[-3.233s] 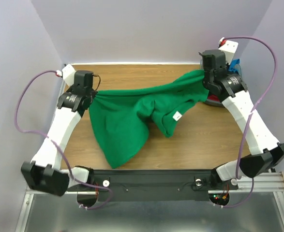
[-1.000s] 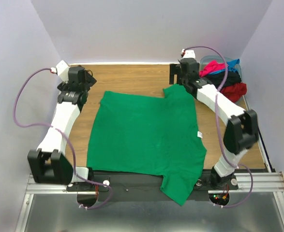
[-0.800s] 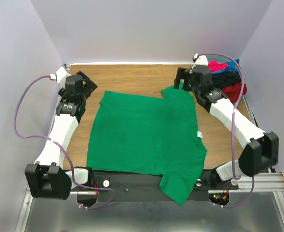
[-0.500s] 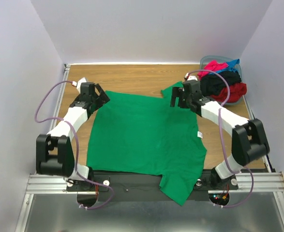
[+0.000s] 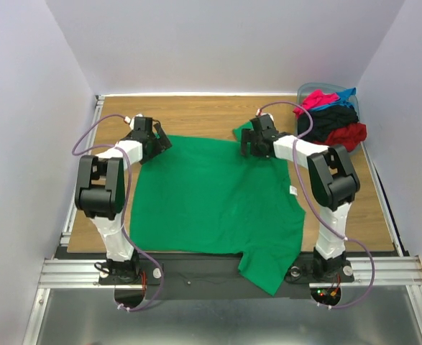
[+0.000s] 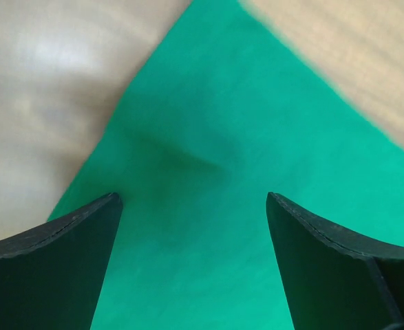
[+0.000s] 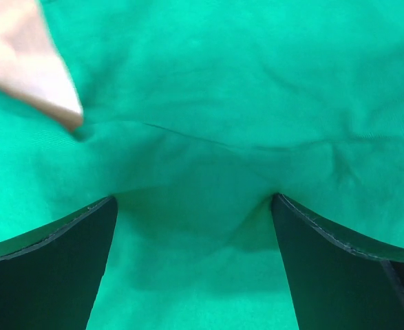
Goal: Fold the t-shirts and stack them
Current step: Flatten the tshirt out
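Observation:
A bright green t-shirt [image 5: 218, 201] lies spread flat on the wooden table [image 5: 196, 115], one sleeve [image 5: 264, 269] hanging over the near edge. My left gripper [image 5: 159, 142] is low over the shirt's far left corner, open. In the left wrist view the green cloth [image 6: 208, 179] fills the gap between the wide-apart fingers of this gripper [image 6: 193, 203]. My right gripper [image 5: 249, 141] is down on the far right sleeve, also open. The right wrist view shows this gripper [image 7: 193, 201] straddling wrinkled green cloth [image 7: 208, 137], nothing pinched.
A grey-blue bin [image 5: 302, 90] stands at the far right corner, piled with pink-red [image 5: 318, 98], blue [image 5: 346, 95], black [image 5: 329, 118] and red [image 5: 347, 135] shirts. White walls close in the table on three sides. Both arms' cables loop above the table.
The shirt, held up between the grippers earlier, now lies flat. Both open grippers have come inward and down onto its far corners. The far right sleeve has shifted slightly left.

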Motion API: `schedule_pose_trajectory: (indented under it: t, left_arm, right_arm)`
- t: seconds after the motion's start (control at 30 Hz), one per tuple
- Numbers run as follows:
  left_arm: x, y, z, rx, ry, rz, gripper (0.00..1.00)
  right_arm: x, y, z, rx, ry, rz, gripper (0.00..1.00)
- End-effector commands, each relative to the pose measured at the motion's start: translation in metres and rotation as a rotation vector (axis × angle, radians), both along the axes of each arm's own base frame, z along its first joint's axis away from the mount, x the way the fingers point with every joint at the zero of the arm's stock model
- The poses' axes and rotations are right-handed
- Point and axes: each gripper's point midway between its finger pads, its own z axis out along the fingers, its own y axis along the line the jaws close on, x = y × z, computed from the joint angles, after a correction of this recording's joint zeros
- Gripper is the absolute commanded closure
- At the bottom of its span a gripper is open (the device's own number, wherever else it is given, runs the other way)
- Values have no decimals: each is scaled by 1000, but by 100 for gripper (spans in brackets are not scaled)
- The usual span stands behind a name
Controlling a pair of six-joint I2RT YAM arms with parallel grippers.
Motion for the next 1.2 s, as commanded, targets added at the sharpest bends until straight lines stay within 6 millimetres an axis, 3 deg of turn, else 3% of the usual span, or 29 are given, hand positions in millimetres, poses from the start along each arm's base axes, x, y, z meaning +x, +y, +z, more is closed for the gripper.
schedule_pose_trajectory:
  t: [0.0, 0.17, 0.3, 0.33, 0.43, 0.47, 0.57, 0.6, 0.63, 0.7, 0.73, 0.8, 0.83, 0.87, 0.93, 1.0, 1.13, 1.17]
  left_arm:
    - [24, 26, -7, 32, 16, 59, 2]
    - [39, 62, -11, 54, 64, 158, 2]
    - [43, 60, -1, 47, 44, 147, 2]
    - [44, 61, 7, 51, 29, 145, 2]
    - [40, 65, 23, 67, 2, 162, 2]
    - [39, 67, 28, 72, -4, 173, 2]
    - [25, 69, 46, 71, -28, 185, 2]
    - [21, 67, 52, 67, -41, 181, 2]
    - [17, 66, 72, 57, -85, 179, 2]
    - [4, 66, 78, 52, -100, 176, 2]
    - [-2, 66, 96, 49, -144, 179, 2]
    - [-20, 62, 94, 53, -147, 184, 2]
    - [-26, 60, 106, 44, -183, 191, 2]
    - [-37, 56, 96, 46, -167, 187, 2]
    - [-48, 50, 102, 35, -191, 182, 2]
    - [-61, 43, 91, 30, -174, 171, 2]
    - [-78, 42, 90, 32, -186, 177, 1]
    - [-80, 43, 90, 38, -186, 184, 2]
  right_arm:
    - [31, 22, -3, 30, -35, 18, 0]
    - [51, 28, -4, 20, -60, 20, 0]
    - [53, 27, 27, 28, -112, 25, 0]
    - [53, 25, 51, 35, -155, 24, 0]
    - [41, 14, 74, 7, -192, 37, 0]
    - [31, 3, 85, -15, -211, 16, 0]
    - [18, -30, 92, -84, -229, -52, 0]
    - [15, -36, 90, -97, -226, -62, 0]
    - [14, -43, 88, -111, -221, -77, 0]
    - [12, -64, 79, -141, -199, -127, 0]
    - [12, -70, 76, -145, -191, -148, 0]
    - [13, -86, 68, -160, -178, -203, 2]
    - [14, -90, 64, -162, -168, -210, 3]
    - [15, -96, 55, -175, -151, -231, 7]
    - [17, -99, 46, -188, -135, -239, 12]
    - [21, -101, 40, -189, -125, -246, 21]
    - [19, -109, 26, -225, -99, -272, 34]
    - [18, -109, 19, -230, -84, -262, 47]
